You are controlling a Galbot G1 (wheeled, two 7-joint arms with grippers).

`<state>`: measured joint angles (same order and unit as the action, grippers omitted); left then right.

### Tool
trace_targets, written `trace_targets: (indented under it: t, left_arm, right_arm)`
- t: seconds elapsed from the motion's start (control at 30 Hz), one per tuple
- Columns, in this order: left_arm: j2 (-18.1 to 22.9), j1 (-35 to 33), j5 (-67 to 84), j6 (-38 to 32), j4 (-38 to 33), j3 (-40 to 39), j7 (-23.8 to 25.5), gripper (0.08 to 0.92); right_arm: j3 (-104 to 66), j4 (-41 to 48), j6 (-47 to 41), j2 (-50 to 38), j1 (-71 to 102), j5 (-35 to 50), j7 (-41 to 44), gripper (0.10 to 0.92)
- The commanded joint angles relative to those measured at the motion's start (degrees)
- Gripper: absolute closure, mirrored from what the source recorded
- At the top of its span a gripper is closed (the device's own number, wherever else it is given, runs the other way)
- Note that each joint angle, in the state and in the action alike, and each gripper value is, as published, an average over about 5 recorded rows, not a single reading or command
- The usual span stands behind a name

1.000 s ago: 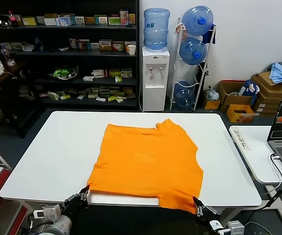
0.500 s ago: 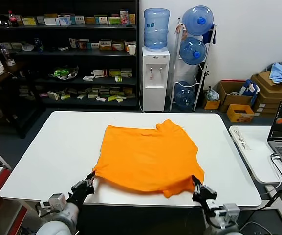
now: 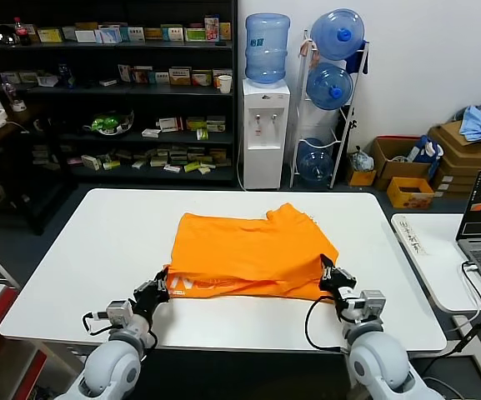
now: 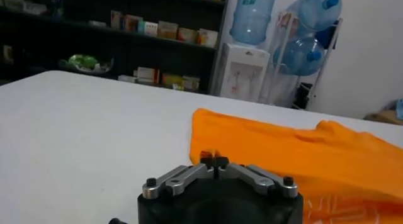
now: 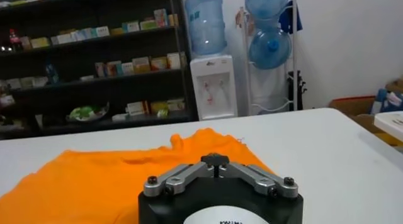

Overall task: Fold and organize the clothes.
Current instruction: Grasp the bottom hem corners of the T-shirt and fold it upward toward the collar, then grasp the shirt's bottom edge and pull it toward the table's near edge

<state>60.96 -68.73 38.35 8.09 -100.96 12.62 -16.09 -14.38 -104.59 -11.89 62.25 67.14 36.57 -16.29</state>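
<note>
The white table carries the orange T-shirt at its middle, the near hem raised and doubled toward the far side so white lettering shows underneath. I judge I'm mid-fold, bringing the bottom edge up over the body. My left gripper is clamped on the near-left hem corner, my right gripper on the near-right. Next I should let go of both corners together, laying the fold down where it is.

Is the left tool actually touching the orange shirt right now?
Touching. In the head view the left tool is shut on the near left corner of the orange shirt, lifting that hem so the lettering shows.
</note>
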Motion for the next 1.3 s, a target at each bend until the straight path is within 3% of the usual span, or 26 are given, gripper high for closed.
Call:
trace_targets:
  t: [0.03,0.13,0.3,0.63,0.83,0.97,1.3]
  left_arm:
    - [1.27,8.37,-3.10,-1.43,8.89,-2.46,0.61,0.906]
    - [1.99,9.32,-4.34,-2.83,10.08,-2.51,1.05,0.867]
    - [2.28,8.99,-6.53,-4.09,9.78,-2.20,1.23,0.730]
    - [-1.67,-6.01,-2.48,1.87,-3.88,2.16,0.29,0.435]
    - [-1.35,-9.87,0.21,3.93,-5.34,3.40,0.93,0.263]
    - [-0.94,-7.95,1.67,4.75,-3.74,2.98,1.26,0.189]
    - [-0.49,-4.01,1.87,4.88,1.17,2.13,2.57,0.177]
  right_arm:
    - [2.60,5.35,-0.33,0.38,-6.23,0.29,0.81,0.895]
    - [2.80,5.55,-0.20,0.68,-5.97,-0.23,1.64,0.842]
    - [1.54,4.09,-0.05,0.37,-3.76,-1.54,2.61,0.671]
    - [-5.85,-3.87,-1.43,-5.08,10.98,-3.82,4.86,0.377]
    - [-7.77,-4.64,-4.80,-4.58,14.25,-2.46,4.70,0.227]
    - [-7.74,-3.05,-6.16,-3.90,13.02,-1.24,4.09,0.204]
    - [-6.56,-0.24,-7.40,-2.09,9.86,1.33,3.39,0.203]
